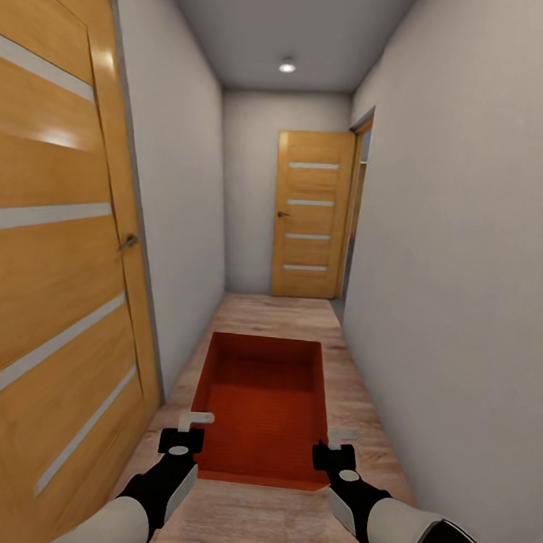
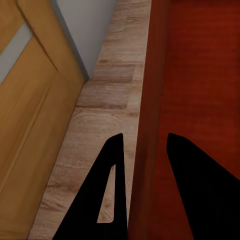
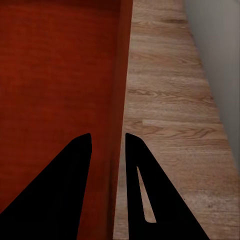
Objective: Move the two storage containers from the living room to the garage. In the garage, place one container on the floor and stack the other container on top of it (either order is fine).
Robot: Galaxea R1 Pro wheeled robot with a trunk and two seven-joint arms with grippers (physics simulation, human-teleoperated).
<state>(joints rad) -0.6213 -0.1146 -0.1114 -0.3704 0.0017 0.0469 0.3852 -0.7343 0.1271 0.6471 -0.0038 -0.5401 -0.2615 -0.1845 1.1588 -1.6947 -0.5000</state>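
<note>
Grippers are holding an orange-red storage container [image 1: 266, 405] at centre: the left gripper [image 2: 142, 150] is clamping its nine o'clock wall, the right gripper [image 3: 107, 150] its three o'clock wall. Wooden doors are standing at nine [image 1: 59, 254] and twelve o'clock [image 1: 309, 214].

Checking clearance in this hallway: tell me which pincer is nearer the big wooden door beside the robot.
Left. The left pincer grips the red bin's wall on the side of that door; the right pincer grips the opposite wall, farther away.
</note>
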